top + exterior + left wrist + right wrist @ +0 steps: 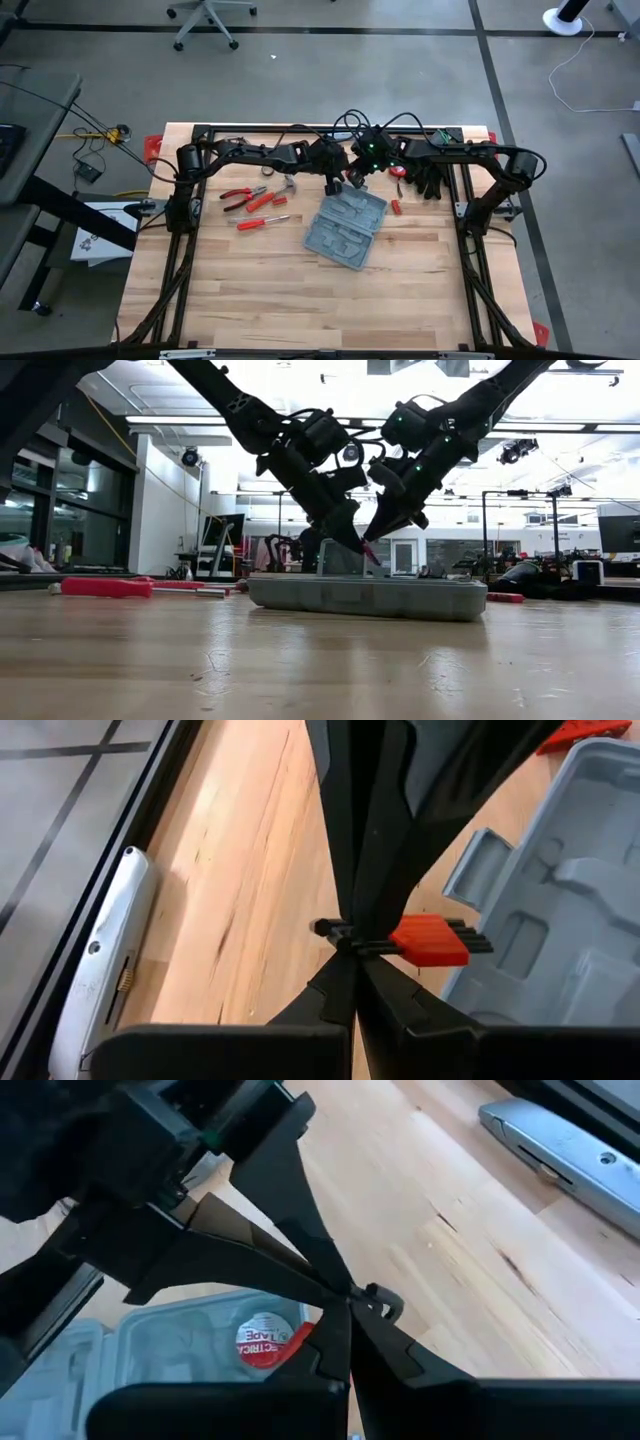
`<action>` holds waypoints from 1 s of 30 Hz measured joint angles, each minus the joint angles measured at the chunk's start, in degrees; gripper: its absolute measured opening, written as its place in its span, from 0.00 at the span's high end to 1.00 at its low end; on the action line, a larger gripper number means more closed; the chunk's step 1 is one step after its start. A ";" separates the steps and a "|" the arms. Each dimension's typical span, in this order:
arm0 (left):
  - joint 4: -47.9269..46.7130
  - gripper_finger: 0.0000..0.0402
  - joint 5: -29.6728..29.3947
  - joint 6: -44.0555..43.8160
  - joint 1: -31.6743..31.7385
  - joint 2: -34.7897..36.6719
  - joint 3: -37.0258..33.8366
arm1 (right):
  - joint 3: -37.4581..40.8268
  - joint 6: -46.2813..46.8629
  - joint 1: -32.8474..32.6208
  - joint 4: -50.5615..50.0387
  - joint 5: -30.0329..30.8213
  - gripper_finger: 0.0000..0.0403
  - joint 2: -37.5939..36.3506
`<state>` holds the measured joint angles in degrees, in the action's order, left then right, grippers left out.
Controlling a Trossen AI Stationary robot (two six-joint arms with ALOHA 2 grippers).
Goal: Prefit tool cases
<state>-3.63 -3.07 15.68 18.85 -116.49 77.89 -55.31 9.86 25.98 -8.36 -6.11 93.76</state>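
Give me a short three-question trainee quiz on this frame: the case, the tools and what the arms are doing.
1. True or false: the tool case lies closed on the table.
2. The left gripper has its fingers shut on: A) a hammer, B) a red hex key set, C) a screwdriver.
3. In the high view, on which arm's side of the case do the red-handled pliers lie?

Key: 1 false, it lies open with the moulded inside facing up; 2 B; 3 the left arm's side.
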 joint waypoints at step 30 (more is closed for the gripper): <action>-11.95 1.00 -9.60 -1.07 -8.80 6.77 -12.58 | 21.60 22.47 -25.60 8.33 17.84 1.00 -6.54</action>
<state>-15.58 -12.67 14.61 10.05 -109.72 65.31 -33.71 32.32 0.38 -0.03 11.73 87.22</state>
